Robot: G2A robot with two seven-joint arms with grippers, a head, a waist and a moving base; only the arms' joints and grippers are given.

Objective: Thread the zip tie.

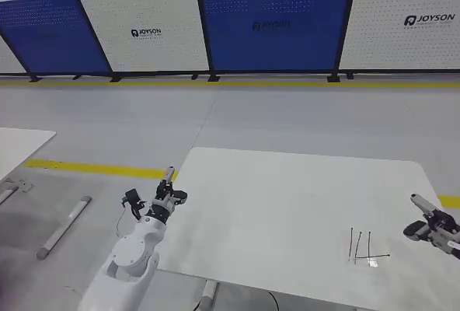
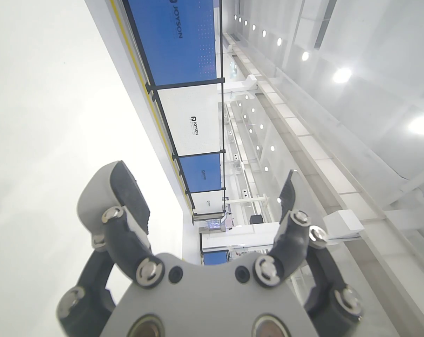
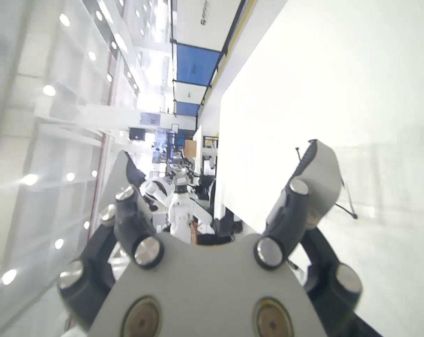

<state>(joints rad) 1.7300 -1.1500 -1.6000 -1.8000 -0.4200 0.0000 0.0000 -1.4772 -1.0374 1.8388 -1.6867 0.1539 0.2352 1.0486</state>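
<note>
Zip ties lie near the wide-spread right jaws.

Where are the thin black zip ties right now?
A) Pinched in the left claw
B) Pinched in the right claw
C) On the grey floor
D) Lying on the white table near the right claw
D: the zip ties lie flat on the white table, close to the right claw. That claw is open and empty, and so is the left claw.
</note>
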